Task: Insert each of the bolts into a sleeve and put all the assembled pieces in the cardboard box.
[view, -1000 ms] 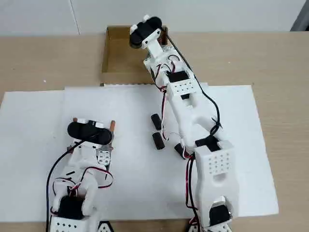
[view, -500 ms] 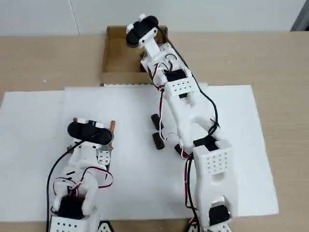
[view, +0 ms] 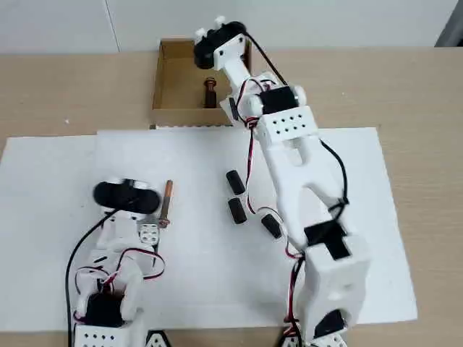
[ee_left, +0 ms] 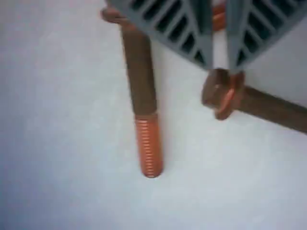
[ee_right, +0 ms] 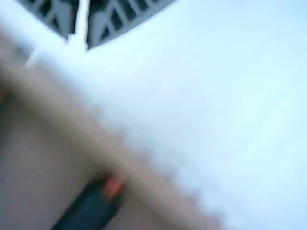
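Lower left, the left gripper (ee_left: pixel 219 64), jaws together and empty, hangs above three copper bolts (ee_left: pixel 143 105) on paper (view: pixel 58 181). Upper centre, the right gripper (view: pixel 219 45) is over the cardboard box (view: pixel 168 72), which contains one assembled piece (view: pixel 210 92); I cannot tell how its jaws stand.

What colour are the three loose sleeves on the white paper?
Black. The sleeves show best in the high view.
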Robot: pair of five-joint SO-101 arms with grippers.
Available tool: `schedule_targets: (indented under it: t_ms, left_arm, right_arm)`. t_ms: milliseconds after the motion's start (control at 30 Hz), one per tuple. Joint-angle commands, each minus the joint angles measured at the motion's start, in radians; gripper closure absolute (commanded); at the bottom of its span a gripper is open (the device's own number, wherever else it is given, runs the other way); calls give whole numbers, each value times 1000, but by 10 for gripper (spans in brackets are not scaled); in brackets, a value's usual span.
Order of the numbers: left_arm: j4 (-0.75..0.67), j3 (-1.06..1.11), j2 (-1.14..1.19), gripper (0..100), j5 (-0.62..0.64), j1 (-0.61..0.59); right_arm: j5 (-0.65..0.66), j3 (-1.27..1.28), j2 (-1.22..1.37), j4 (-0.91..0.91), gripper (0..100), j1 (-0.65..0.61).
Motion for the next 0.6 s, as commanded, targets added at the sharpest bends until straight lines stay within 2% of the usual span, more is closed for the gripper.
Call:
schedule_targets:
  t_ms: [0, 267, 400, 567]
  left_arm:
    - [-18, -1, -9, 993, -2, -26]
    - [-17, -1, -9, 993, -2, -28]
    - [-17, -1, -9, 993, -2, -28]
    - [-14, -1, -9, 993, -2, -28]
  right_arm:
    - [-61, -54, -125, 163, 995, -30]
    - [-192, -51, -216, 506, 995, -113]
    - [-255, -18, -236, 527, 995, -124]
    - [-258, 209, -311, 524, 995, -124]
